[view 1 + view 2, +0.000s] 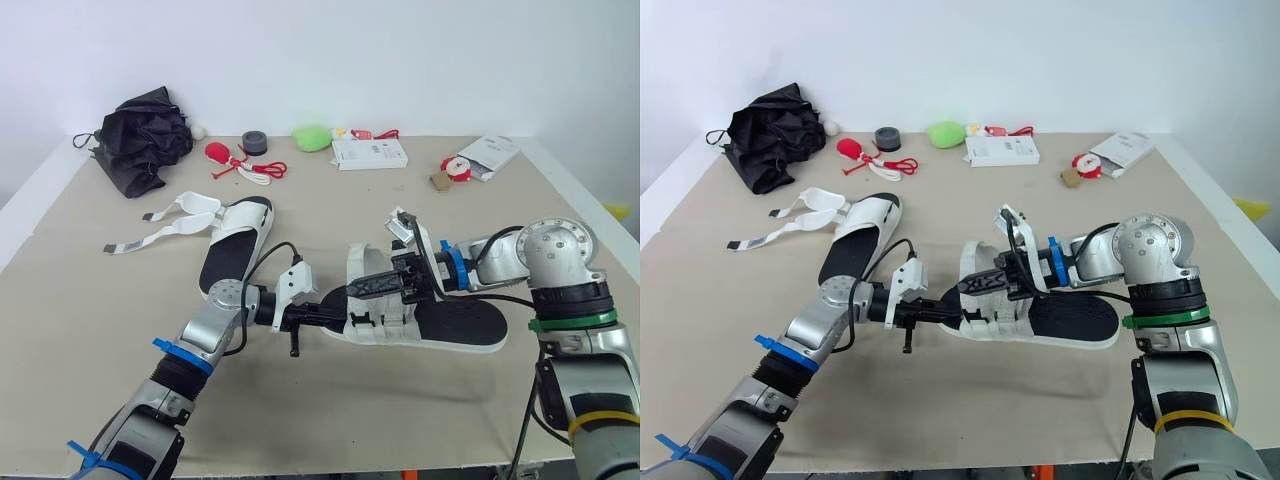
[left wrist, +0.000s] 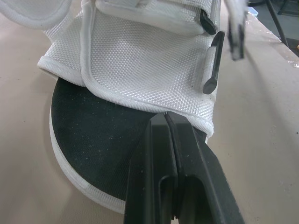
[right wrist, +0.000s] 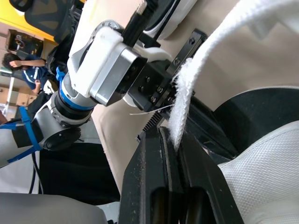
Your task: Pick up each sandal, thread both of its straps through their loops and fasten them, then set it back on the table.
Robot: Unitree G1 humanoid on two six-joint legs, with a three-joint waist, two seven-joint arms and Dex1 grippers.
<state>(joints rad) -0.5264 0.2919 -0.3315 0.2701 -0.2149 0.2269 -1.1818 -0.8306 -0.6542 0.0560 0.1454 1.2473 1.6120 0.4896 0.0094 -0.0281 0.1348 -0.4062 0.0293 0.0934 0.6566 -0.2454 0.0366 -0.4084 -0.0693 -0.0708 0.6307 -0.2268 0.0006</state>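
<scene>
From your head camera, a beige tabletop (image 1: 90,330) runs back to a plain white wall (image 1: 420,50). Along its far edge lie a folded black umbrella (image 1: 145,135), a dark tape roll (image 1: 254,143), a green plush toy (image 1: 313,137) and a white box (image 1: 370,153). The far sandal (image 1: 237,245) lies flat to the left of centre, its straps (image 1: 160,226) trailing loose on the surface. The near sandal (image 1: 445,325) lies at the centre, sole down. Your left claw (image 1: 335,303) reaches its toe end from the left. Your right claw (image 1: 360,288) comes in from the right, over the white upper.

In your left wrist view, the left claw's fingers (image 2: 154,158) are pressed together with nothing seen between them. Their tips sit at the hem of the white mesh upper (image 2: 140,60), over the black footbed (image 2: 88,135). Black plastic loops (image 2: 213,63) stand at the upper's side.

In your right wrist view, the right claw is closed, pinching the end of a fuzzy white strap (image 3: 187,88). Past the tabletop edge a person in a blue top (image 3: 21,65) is in the room.
</scene>
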